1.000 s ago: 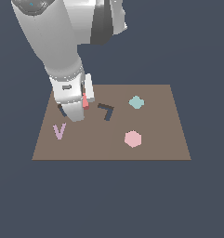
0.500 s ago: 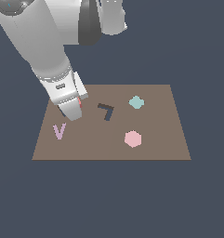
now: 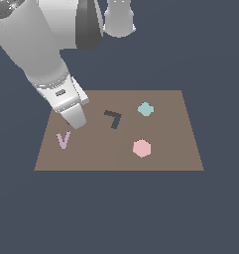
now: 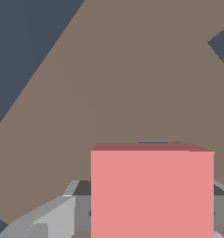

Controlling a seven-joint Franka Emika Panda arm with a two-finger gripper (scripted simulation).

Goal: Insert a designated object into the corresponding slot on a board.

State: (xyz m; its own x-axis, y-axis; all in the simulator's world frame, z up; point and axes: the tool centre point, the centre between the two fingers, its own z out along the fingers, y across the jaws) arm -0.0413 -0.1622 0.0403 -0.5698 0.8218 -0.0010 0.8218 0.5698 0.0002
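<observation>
Tool (image 3: 76, 121) low over the brown board (image 3: 165, 158), toward the exterior view's left, just above the lilac V-shaped piece (image 3: 63, 140). Closed on the salmon-red square tile (image 4: 152, 193), gripped between grey fingers (image 4: 53, 218) on either side in the wrist view. Tile square, so no long axis; broad face toward the wrist camera, upper edge level, held flat above the board. Hidden behind the tool in the exterior view. Square slot not visible. Dark L-shaped cut-out (image 3: 113, 118) near the board's middle; teal piece (image 3: 146, 109) and pale pink hexagon (image 3: 141, 148) well apart, toward the exterior view's right.
</observation>
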